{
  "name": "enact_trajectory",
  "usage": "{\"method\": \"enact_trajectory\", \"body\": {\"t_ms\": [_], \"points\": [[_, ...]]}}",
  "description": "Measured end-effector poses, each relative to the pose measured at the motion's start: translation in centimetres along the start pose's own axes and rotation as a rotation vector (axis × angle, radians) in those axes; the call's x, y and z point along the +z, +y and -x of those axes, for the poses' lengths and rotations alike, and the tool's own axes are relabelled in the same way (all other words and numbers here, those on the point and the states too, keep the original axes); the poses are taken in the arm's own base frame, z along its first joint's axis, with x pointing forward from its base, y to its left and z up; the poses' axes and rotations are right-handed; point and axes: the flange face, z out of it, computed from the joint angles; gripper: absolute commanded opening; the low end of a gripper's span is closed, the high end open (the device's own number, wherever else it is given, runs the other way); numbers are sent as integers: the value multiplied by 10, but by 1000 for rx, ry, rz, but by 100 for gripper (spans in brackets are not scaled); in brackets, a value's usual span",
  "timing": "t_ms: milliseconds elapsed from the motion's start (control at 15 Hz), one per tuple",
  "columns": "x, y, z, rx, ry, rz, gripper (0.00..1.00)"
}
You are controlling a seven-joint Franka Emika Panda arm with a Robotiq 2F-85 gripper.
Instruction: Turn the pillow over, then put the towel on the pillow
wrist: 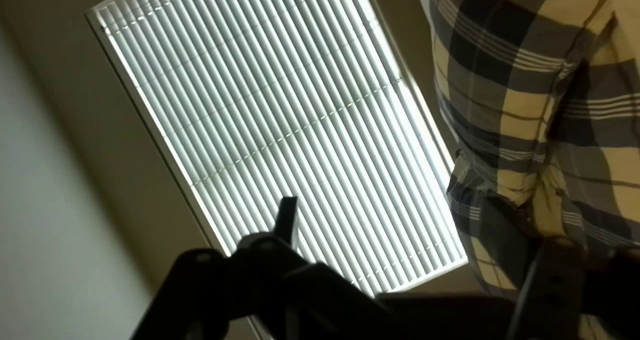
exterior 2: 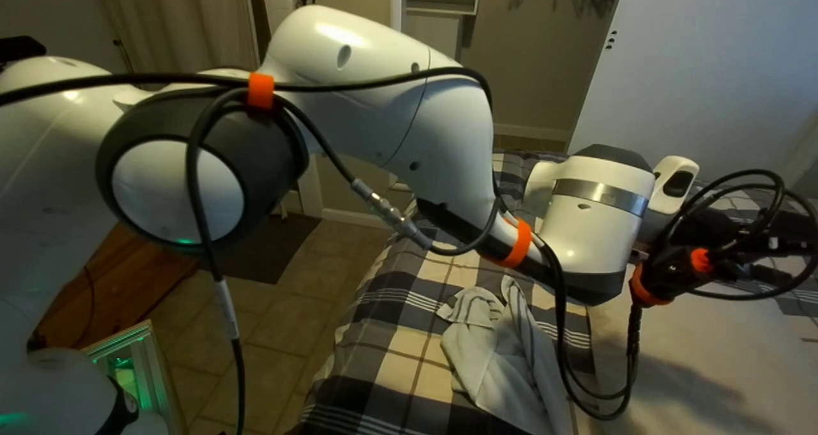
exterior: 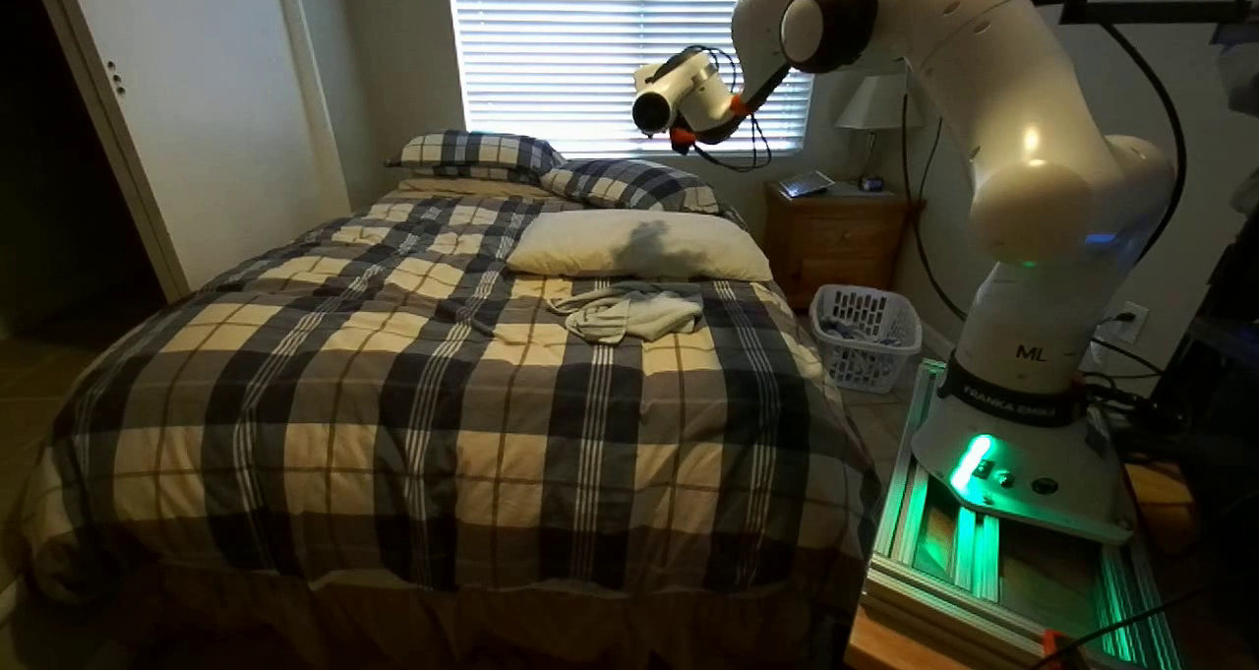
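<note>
Gripper (wrist: 392,215): we saw its fingers (wrist: 286,220) parted widely, gripping nothing, with the blind (wrist: 285,135) beyond the gap.
White pillow (exterior: 629,245): we found it flat on the plaid cover (exterior: 472,385), lower than the fingers and, as both exterior views suggested, roughly under them; which face was up we could not tell.
Long axis: the pillow ran crosswise, alongside the blind, while the fingers pointed toward the blind rather than down.
Towel (exterior: 639,316): it lay rumpled on the cover, off the pillow, just beside the long edge away from the blind; we could not tell whether the two touched.
Coming move: we judged that the flip, if not yet done, needed the fingers tipped down onto a pillow edge; for the towel, they had to back off past that long edge, then drop.
</note>
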Motion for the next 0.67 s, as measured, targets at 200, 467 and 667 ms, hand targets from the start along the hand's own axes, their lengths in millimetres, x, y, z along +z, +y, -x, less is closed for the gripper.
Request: {"method": "enact_trajectory", "body": {"t_ms": [200, 467, 667], "points": [[-10, -10, 2, -29, -61, -104, 100], [-26, -15, 8, -89, -142, -264, 100], [-33, -16, 15, -140, -211, -386, 100]]}}
